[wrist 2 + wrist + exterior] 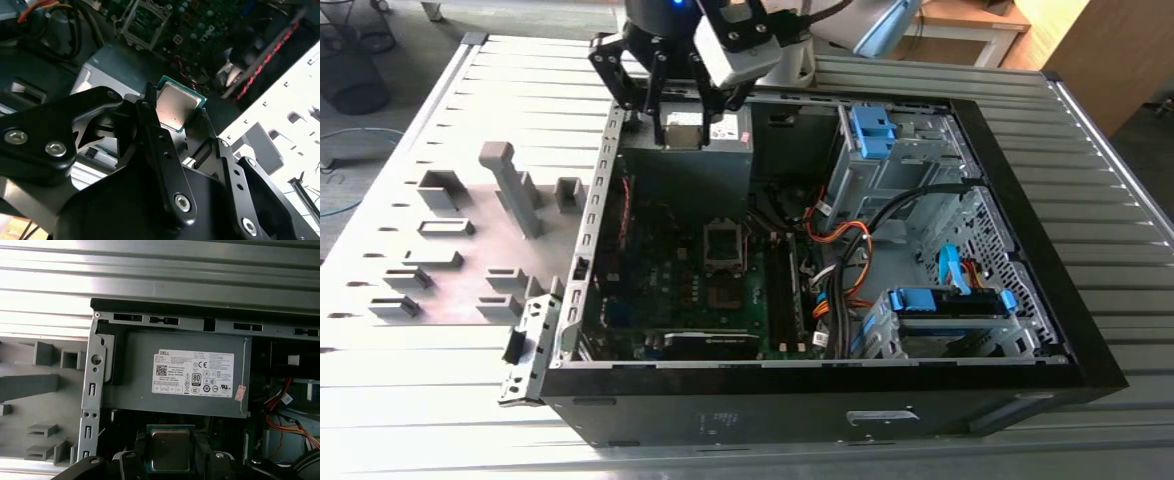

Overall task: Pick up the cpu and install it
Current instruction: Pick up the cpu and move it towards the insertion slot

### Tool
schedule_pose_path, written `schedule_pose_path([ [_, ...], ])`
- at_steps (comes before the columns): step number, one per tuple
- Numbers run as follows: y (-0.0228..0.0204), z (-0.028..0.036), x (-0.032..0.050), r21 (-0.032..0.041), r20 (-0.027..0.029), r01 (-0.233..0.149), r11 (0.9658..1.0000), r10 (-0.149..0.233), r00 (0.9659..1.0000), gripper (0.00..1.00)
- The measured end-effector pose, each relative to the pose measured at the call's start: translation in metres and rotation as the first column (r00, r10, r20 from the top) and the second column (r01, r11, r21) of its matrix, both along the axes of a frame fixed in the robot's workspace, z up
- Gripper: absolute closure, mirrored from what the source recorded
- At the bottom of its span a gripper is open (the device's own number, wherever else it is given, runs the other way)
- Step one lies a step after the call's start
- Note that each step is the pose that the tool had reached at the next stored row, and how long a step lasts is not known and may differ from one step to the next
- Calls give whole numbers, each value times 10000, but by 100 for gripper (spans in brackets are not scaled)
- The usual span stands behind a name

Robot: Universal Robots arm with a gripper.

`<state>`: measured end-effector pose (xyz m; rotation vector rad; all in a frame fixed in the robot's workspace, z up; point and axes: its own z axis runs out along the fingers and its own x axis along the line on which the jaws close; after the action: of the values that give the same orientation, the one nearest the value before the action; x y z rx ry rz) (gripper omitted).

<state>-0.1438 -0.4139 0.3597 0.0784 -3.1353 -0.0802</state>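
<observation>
The cpu [177,106] [170,449] is a small square chip with a silvery top and a green edge. It is held between my black fingers, and both wrist views show it. In the exterior view my gripper [678,122] hangs over the far left corner of the open computer case [1047,250], above the grey power supply [185,372], shut on the cpu. The dark socket frame [726,243] lies on the green motherboard [687,290] in the middle of the case, well apart from the gripper.
Grey plastic holder blocks [454,235] stand on the slatted table [1121,150] at the exterior view's left of the case. Inside the case are orange and black cables [847,250] and blue drive bays [947,300]. The case walls rise around the motherboard.
</observation>
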Motion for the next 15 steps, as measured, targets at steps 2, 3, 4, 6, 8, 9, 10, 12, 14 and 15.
schedule_pose_path([
  [2,0,0,63,0,-1,-1,10000,1,10000,53],
  [3,0,0,96,0,-2,-2,10000,2,10000,53],
  [4,0,-1,128,0,-2,-1,10000,1,10000,53],
  [6,0,-1,192,0,-4,0,10000,0,10000,53],
  [8,0,-1,258,0,-8,-2,10000,2,10000,53],
  [9,0,-1,289,0,-9,-2,10000,2,10000,53],
  [10,0,-1,322,0,-10,-1,10000,1,10000,53],
  [12,0,-1,383,0,-13,-2,10000,2,10000,53],
  [14,0,-1,443,0,-15,-1,10000,1,10000,53],
  [15,0,-2,470,0,-16,0,10000,0,10000,53],
])
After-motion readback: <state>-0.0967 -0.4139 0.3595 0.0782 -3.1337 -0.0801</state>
